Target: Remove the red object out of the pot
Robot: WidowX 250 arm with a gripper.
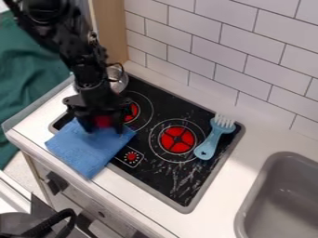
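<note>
Camera view: your claw (101,125) grips the red object (103,121); dipping too low could snag the cloth (90,148) beneath it, swinging back could knock the pot (118,79) behind.

Hand: (102,127) held at 9 o'clock, pointed down over the blue cloth; its arm is brought in from 11 o'clock.
Red object: (103,121) held between the fingers, its shape blurred.
Pot: (118,78) metal, set at 11 o'clock, partly hidden by the arm.
Blue cloth: (89,151) spread at 8 o'clock, laid across the stove's edge and the white desk (136,187).
Stove: (162,182) black, set into the desk, marked with two red burners (177,139).
Brush: (212,140) light blue, laid at 4 o'clock on the stove, bristles turned toward 1 o'clock, handle toward 7.
Sink: (247,204) grey, sunk into the desk between 4 and 5 o'clock.
Wall: (211,58) white-tiled, seen at 1 o'clock.
Green fabric: (28,69) seen at 10 o'clock.
</note>
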